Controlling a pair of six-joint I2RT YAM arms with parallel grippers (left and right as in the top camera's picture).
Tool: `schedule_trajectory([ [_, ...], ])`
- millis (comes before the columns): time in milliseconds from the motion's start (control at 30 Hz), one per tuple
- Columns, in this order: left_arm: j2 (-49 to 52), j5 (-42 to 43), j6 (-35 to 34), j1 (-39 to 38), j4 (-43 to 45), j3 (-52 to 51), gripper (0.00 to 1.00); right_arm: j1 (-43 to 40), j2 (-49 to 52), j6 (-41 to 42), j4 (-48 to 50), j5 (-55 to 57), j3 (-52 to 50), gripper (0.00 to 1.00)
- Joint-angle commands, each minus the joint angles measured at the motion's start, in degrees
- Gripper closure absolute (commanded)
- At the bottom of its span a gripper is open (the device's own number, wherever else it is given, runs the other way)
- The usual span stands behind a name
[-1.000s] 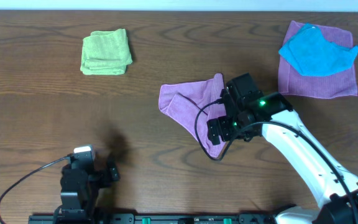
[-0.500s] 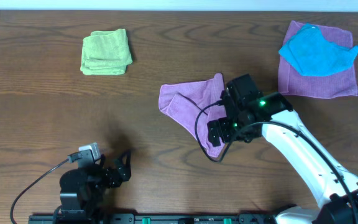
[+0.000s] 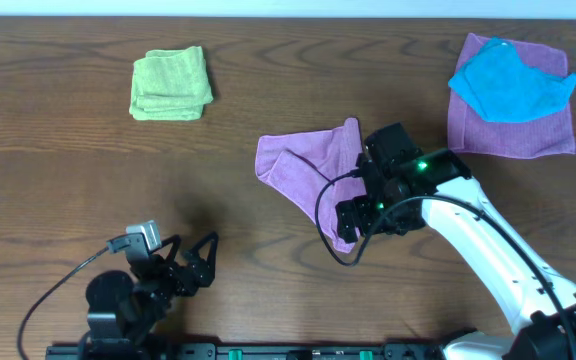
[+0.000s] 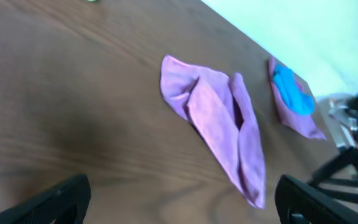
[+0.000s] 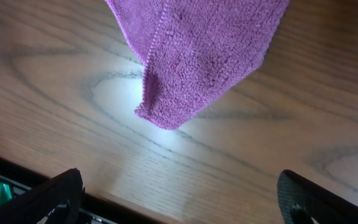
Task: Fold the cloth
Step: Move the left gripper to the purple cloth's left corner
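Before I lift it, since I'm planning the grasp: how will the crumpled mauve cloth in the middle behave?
Probably floppy: the cloth lies in soft overlapping folds, so it would drape from one corner. Likely light, being thin. Its fuzzy surface should drag rather than slide on the table.

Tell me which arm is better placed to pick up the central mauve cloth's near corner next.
Right, most likely. The right pincer hangs open just above the pointed near corner of the central mauve cloth. The left pincer, also open, sits at the near edge of the table, well apart from it.
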Motion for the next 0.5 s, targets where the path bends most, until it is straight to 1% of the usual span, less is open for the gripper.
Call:
schedule_trajectory([
  [0, 9.20, 0.83, 8.22, 0.35, -4.68, 11.63, 0.04, 0.33, -0.07, -0.81, 0.02, -0.48, -0.04, 0.01],
  [67, 16.35, 0.76, 10.86, 0.33, -9.25, 17.92, 0.04, 0.33, -0.07, -0.81, 0.07, -0.44, -0.04, 0.01],
  [167, 30.40, 1.73, 14.40, -0.52, -18.43, 28.17, 0.04, 0.33, -0.07, -0.81, 0.55, -0.39, -0.04, 0.01],
  [300, 47.69, 2.10, 18.80, -5.11, -27.89, 39.26, 0.05, 0.33, -0.07, -0.72, 1.38, -0.04, -0.04, 0.01],
  [400, 58.99, 2.32, 22.18, -9.49, -31.15, 45.51, 0.05, 0.13, -0.07, 1.64, 3.08, 0.20, -0.04, 0.01],
  [467, 65.64, 2.45, 23.32, -11.87, -30.67, 48.22, 0.05, -0.37, -0.07, 3.50, 5.22, 0.17, -0.04, 0.01],
])
